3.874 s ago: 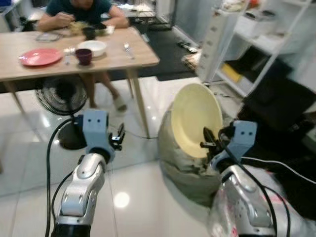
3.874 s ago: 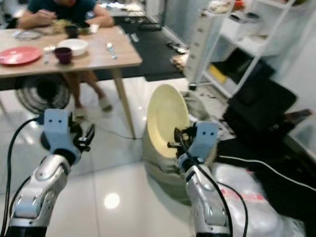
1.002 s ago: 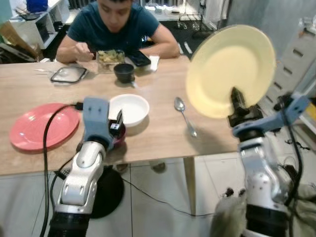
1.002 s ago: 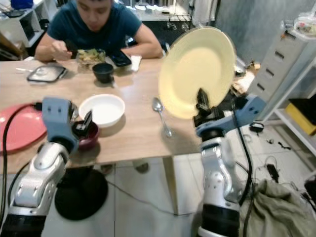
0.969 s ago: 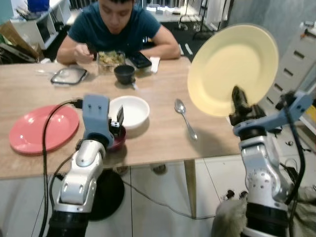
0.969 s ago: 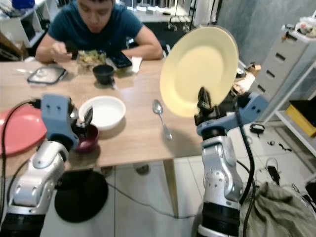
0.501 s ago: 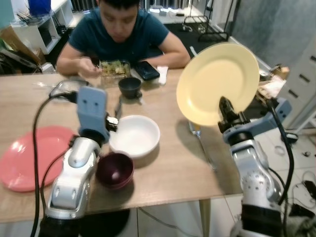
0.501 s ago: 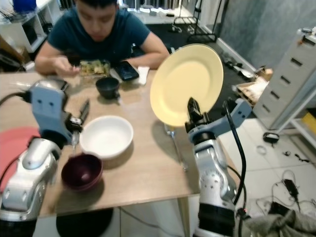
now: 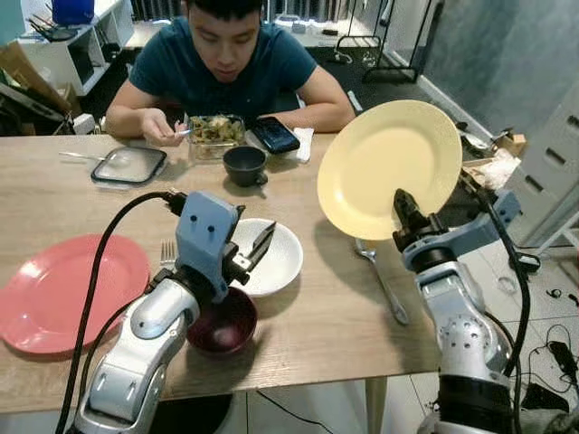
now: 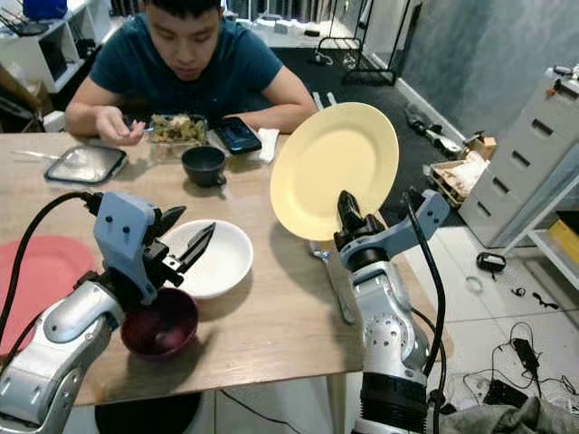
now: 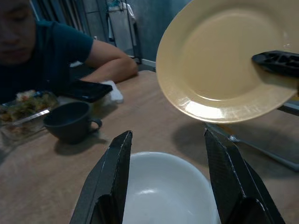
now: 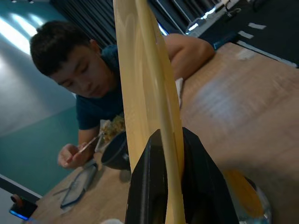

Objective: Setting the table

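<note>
Left eye view puts the yellow plate (image 9: 389, 168) nearly upright above the wooden table (image 9: 326, 316), lower and further over the tabletop than half a second ago, when it rode higher beside the table's far-right corner. By my reading the carry is ending and the set-down is next, on bare wood right of the white bowl (image 9: 271, 258).

The right gripper (image 9: 403, 217) is clamped on the plate's lower rim, one black finger lying across its face, so the plate stands on edge and must be tipped flat before release. A spoon (image 9: 384, 287) lies on the table just under the plate and could end up beneath it.

The left gripper (image 10: 185, 237) has come forward over the white bowl with fingers spread wide, holding nothing; a maroon bowl (image 9: 222, 324) sits just below it. A person (image 9: 231, 63) eats at the table's far side.
</note>
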Tool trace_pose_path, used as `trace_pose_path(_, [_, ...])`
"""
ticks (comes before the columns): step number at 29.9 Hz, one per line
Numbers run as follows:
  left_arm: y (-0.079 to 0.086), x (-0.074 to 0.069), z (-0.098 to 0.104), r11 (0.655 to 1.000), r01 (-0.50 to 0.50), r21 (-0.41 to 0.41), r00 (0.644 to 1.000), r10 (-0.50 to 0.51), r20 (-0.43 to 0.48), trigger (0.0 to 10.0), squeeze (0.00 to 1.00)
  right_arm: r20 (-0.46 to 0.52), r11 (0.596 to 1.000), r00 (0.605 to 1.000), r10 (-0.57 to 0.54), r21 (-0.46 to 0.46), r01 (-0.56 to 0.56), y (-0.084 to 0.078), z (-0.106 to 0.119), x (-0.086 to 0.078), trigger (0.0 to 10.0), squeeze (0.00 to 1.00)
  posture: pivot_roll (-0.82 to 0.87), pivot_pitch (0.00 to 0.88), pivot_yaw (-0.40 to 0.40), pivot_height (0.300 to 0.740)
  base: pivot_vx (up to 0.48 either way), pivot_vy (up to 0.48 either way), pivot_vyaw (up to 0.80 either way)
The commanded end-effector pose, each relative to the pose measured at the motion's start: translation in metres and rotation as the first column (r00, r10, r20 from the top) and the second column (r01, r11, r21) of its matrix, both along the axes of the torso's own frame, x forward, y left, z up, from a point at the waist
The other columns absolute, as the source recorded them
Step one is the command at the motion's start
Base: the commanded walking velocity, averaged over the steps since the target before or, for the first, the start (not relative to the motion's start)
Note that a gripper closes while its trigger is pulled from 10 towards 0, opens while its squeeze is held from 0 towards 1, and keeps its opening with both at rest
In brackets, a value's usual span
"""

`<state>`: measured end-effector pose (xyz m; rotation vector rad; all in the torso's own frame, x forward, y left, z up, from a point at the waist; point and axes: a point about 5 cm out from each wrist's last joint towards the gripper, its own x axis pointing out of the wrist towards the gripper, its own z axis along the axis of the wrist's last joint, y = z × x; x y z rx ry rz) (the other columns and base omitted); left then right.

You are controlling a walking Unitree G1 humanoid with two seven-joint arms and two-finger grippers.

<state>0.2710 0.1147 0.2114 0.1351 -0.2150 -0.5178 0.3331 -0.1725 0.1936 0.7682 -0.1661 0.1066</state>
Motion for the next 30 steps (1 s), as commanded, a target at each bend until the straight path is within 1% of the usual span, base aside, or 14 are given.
trace_pose_path(1, [-0.003,-0.005,-0.003,0.999,0.049,0.014,0.998,-0.048,-0.028,10.0,0.00,-0.041,1.000,0.999,-0.030,-0.005,0.030,-0.005,-0.004,0.003,10.0,0.00,0.00,0.000,0.040,0.740,0.000,0.000,0.00])
trace_pose_path(3, [-0.003,-0.008,-0.004,0.997,0.069,0.021,0.997,-0.069,-0.038,10.0,0.00,-0.077,0.999,0.996,-0.040,-0.012,0.039,-0.008,-0.009,0.005,10.0,0.00,0.00,0.000,0.040,0.740,0.000,0.000,0.00])
trace_pose_path(5, [-0.003,-0.011,-0.004,0.997,0.079,0.027,0.996,-0.078,-0.042,10.0,0.00,-0.121,0.998,0.991,-0.060,0.001,0.061,-0.014,-0.017,0.006,10.0,0.00,0.00,0.000,0.039,0.740,0.000,0.000,0.00])
trace_pose_path(6, [-0.003,-0.011,-0.004,0.997,0.079,0.027,0.996,-0.078,-0.042,10.0,0.00,-0.121,0.998,0.991,-0.060,0.001,0.061,-0.014,-0.017,0.006,10.0,0.00,0.00,0.000,0.039,0.740,0.000,0.000,0.00])
trace_pose_path(7, [-0.003,-0.012,-0.005,0.996,0.082,0.030,0.996,-0.081,-0.046,10.0,0.00,-0.153,0.997,0.985,-0.081,0.001,0.082,-0.021,-0.024,0.006,10.0,0.00,0.00,0.000,0.041,0.740,0.000,0.000,0.00])
trace_pose_path(8, [-0.003,-0.013,-0.006,0.996,0.085,0.034,0.995,-0.083,-0.050,10.0,0.00,-0.185,0.993,0.977,-0.106,0.023,0.112,-0.030,-0.031,0.005,10.0,0.00,0.01,0.000,0.042,0.740,0.000,0.000,0.00])
trace_pose_path(10, [-0.003,-0.014,-0.006,0.995,0.088,0.037,0.995,-0.086,-0.056,10.0,0.00,-0.219,0.987,0.966,-0.138,0.053,0.153,-0.042,-0.040,0.003,10.0,0.00,0.01,0.000,0.043,0.740,0.000,0.000,0.00])
trace_pose_path(11, [-0.003,-0.014,-0.006,0.995,0.088,0.037,0.995,-0.086,-0.056,10.0,0.00,-0.219,0.987,0.966,-0.138,0.053,0.153,-0.042,-0.040,0.003,10.0,0.00,0.01,0.000,0.043,0.740,0.000,0.000,0.00])
trace_pose_path(14, [-0.004,-0.014,-0.006,0.995,0.089,0.038,0.994,-0.086,-0.061,10.0,0.00,-0.226,0.970,0.957,-0.182,0.115,0.212,-0.060,-0.044,0.003,10.0,0.00,0.01,0.000,0.048,0.740,0.000,0.000,0.00])
trace_pose_path(17, [-0.005,-0.014,-0.005,0.995,0.092,0.039,0.994,-0.090,-0.067,10.0,0.00,-0.227,0.956,0.947,-0.226,0.132,0.260,-0.078,-0.044,0.006,10.0,0.00,0.02,0.000,0.055,0.740,0.000,0.000,0.00])
trace_pose_path(21, [-0.005,-0.017,-0.005,0.994,0.099,0.044,0.993,-0.095,-0.073,10.0,0.00,-0.228,0.944,0.946,-0.231,0.182,0.274,-0.086,-0.045,0.005,10.0,0.00,0.03,0.000,0.060,0.740,0.000,0.000,0.00])
trace_pose_path(23, [-0.005,-0.018,-0.005,0.994,0.101,0.048,0.992,-0.097,-0.078,10.0,0.00,-0.204,0.941,0.954,-0.221,0.214,0.263,-0.088,-0.041,0.006,10.0,0.00,0.03,0.000,0.061,0.740,0.000,0.000,0.00])
trace_pose_path(27, [-0.006,-0.018,-0.006,0.994,0.101,0.048,0.992,-0.096,-0.087,10.0,0.00,-0.175,0.943,0.962,-0.209,0.225,0.246,-0.089,-0.033,0.008,10.0,0.00,0.03,0.001,0.060,0.740,0.000,0.000,0.00])
trace_pose_path(30, [-0.007,-0.019,-0.006,0.994,0.101,0.047,0.991,-0.096,-0.092,10.0,0.00,-0.158,0.940,0.964,-0.216,0.233,0.249,-0.094,-0.031,0.010,10.0,0.00,0.03,0.004,0.057,0.740,0.000,0.000,0.00])
